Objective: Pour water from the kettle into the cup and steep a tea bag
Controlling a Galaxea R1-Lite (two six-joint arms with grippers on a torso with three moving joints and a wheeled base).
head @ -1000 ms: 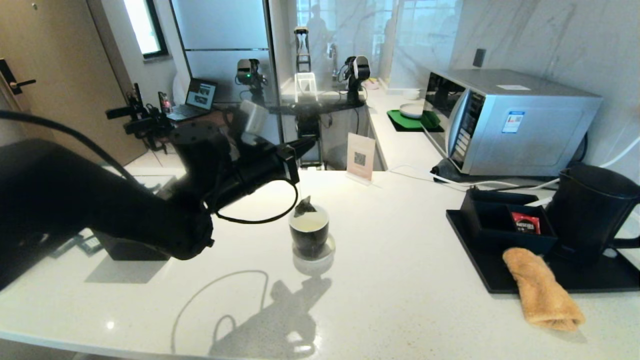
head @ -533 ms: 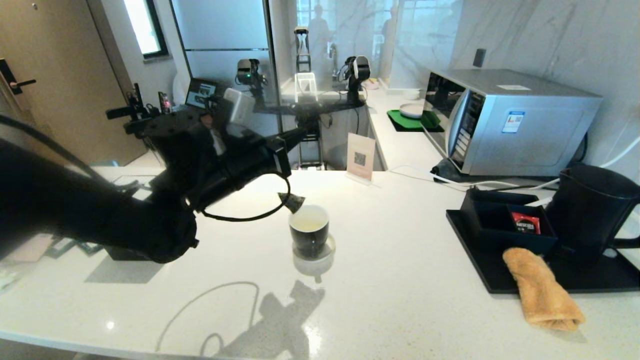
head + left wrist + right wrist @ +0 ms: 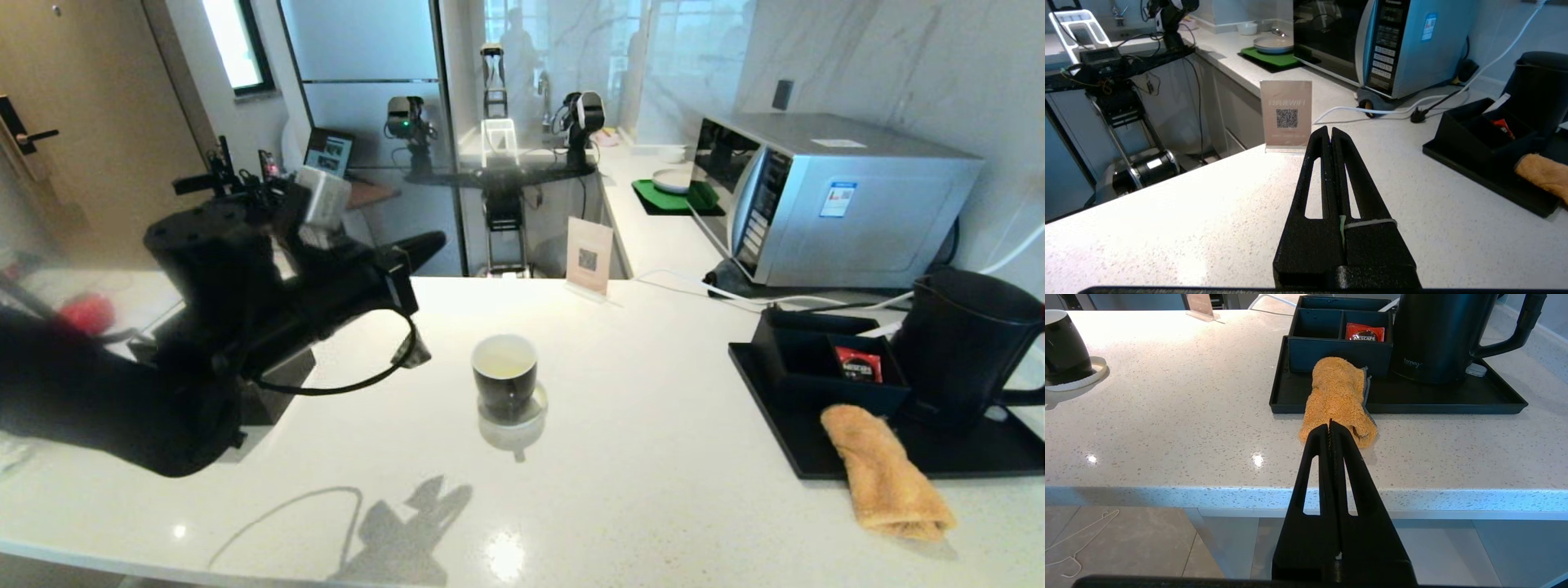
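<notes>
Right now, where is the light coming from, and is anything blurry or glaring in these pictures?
Head view: the left arm throws its shadow toward the near counter edge, so light comes from above and behind; a glare spot sits nearby, and straight edges bow near the frame's sides. Left wrist view: the counter glows bright before the sign. Right wrist view: two small glints on the countertop.
</notes>
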